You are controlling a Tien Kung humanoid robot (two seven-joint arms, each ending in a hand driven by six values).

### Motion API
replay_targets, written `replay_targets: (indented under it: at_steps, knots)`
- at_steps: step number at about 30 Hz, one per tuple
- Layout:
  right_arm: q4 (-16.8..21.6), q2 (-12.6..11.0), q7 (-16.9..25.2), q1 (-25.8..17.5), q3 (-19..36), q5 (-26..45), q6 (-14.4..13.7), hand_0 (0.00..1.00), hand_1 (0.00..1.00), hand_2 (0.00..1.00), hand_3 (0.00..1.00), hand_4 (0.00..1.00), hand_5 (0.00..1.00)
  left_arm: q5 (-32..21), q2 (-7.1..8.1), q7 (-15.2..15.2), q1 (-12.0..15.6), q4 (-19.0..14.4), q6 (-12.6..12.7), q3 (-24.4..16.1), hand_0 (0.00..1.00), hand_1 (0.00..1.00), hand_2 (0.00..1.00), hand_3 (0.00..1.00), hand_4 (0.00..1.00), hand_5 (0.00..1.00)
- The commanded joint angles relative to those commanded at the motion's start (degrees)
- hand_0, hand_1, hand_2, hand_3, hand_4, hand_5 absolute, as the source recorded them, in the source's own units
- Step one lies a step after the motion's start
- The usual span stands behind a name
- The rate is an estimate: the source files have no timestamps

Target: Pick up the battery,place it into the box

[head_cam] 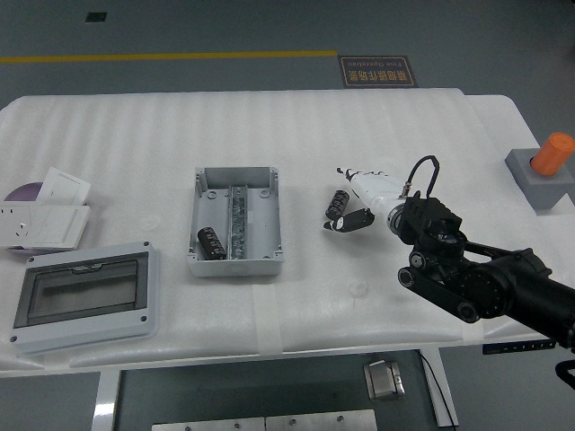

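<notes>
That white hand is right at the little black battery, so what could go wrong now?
The right hand is at the battery on the table, but a firm grasp isn't visible; it might roll away or slip. The grey box already holds another battery, so a careless drop could hit it or the rim.
</notes>
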Motion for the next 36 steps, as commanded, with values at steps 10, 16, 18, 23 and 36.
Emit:
replay_targets:
  at_steps: [10,16,18,23,36]
  knots:
    - [-1.15,0.74,0.60,-0.03,-1.71,0.60,-1.00,0.762,0.688,0.666,0.756,0.569,0.249,-0.65,-0.02,-0.30,-0.16,0.00,0.03,0.68,0.668,0.685,0.559,0.585,0.591,0.449]
    - [-1.40,0.71,0.85,-0.07,-2.19,0.49,-1.54,0.747,0.677,0.652,0.746,0.540,0.241,-1.24,-0.06,-0.63,-0.21,0.00,0.09,1.29,0.668,0.685,0.559,0.584,0.590,0.448]
    - [-1.38,0.66,0.98,-0.08,-2.19,0.31,-1.82,0.747,0.677,0.652,0.746,0.540,0.241,-1.27,-0.10,-0.72,-0.23,0.00,0.11,1.32,0.668,0.685,0.559,0.584,0.590,0.448]
    - [-0.51,0.30,1.18,-0.19,-1.56,-0.62,-2.42,0.729,0.663,0.640,0.736,0.529,0.237,-1.08,-0.12,-1.07,-0.24,0.00,0.29,1.16,0.668,0.685,0.559,0.584,0.588,0.448]
    - [15.15,-2.04,0.65,-0.79,4.11,-2.72,-3.01,0.708,0.644,0.629,0.728,0.517,0.238,0.68,-0.14,-0.40,-0.13,0.00,0.17,-0.63,0.669,0.685,0.559,0.585,0.587,0.446]
